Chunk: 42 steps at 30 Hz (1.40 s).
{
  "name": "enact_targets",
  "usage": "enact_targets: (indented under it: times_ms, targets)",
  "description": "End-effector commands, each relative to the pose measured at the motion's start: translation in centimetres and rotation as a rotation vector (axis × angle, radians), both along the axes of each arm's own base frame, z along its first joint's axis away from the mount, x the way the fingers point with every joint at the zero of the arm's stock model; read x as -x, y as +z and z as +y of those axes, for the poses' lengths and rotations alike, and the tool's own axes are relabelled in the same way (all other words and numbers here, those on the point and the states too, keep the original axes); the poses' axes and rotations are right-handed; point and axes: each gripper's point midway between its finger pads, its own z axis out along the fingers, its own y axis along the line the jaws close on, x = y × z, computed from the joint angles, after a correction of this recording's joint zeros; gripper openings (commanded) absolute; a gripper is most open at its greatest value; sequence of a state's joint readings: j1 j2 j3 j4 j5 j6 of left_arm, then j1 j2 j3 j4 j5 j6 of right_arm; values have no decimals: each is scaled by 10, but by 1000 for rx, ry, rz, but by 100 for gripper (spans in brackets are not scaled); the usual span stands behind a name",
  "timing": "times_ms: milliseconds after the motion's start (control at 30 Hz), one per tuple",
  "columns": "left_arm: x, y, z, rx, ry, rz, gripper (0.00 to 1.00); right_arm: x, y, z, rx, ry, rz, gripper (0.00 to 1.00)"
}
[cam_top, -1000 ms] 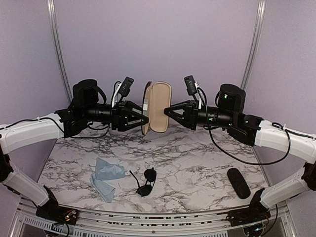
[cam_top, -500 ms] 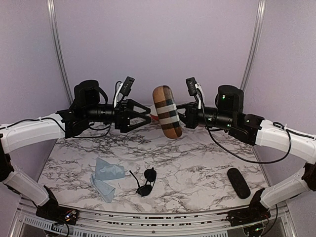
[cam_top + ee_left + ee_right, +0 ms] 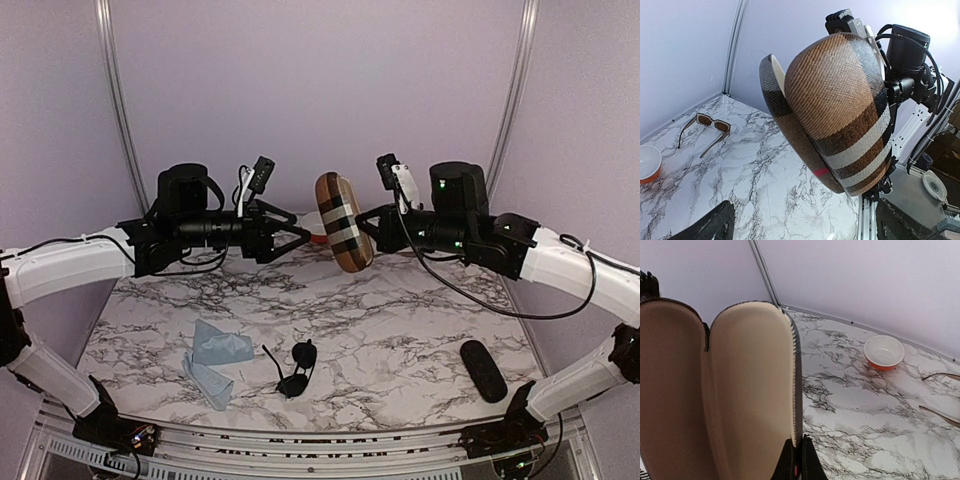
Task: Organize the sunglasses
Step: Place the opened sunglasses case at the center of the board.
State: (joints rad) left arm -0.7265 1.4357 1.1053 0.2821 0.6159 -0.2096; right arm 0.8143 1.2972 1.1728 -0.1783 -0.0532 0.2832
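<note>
Top external: right gripper [image 3: 364, 223] pinches plaid case [image 3: 340, 212]; left gripper [image 3: 303, 229] spread wide

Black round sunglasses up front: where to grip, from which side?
I'd take the black sunglasses by the bridge between the lenses, straight down from above: they lie flat, lenses side by side, a thin arm sticking out left, so the bridge is the narrow middle. The left pincer is open and empty.

place: robot lab booth | evidence: lilac walls [image 3: 320, 80], aluminium posts [image 3: 118, 100], marble-print tabletop [image 3: 400, 330]
</note>
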Motion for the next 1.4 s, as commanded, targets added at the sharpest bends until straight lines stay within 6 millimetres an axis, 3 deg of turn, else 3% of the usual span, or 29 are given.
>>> enact_targets:
  times_ms: [0, 133, 433, 633, 900, 1367]
  targets:
    - [-23, -10, 0, -91, 93, -9, 99, -9, -24, -23, 139, -129, 68, 0]
    - [-28, -26, -1, -161, 115, 19, 99, -3, -54, -30, 190, -145, 152, 0]
    - [-37, -46, -5, -256, 178, 36, 98, 8, -148, -57, 388, -276, 427, 0]
    - [-32, -67, -15, -372, 183, 29, 97, 14, -189, -68, 512, -318, 515, 0]
    - [-37, -81, -17, -429, 199, 43, 97, 27, -229, -75, 553, -334, 592, 0]
    - [-36, -97, -19, -475, 187, 63, 96, 38, -263, -66, 409, -325, 658, 0]
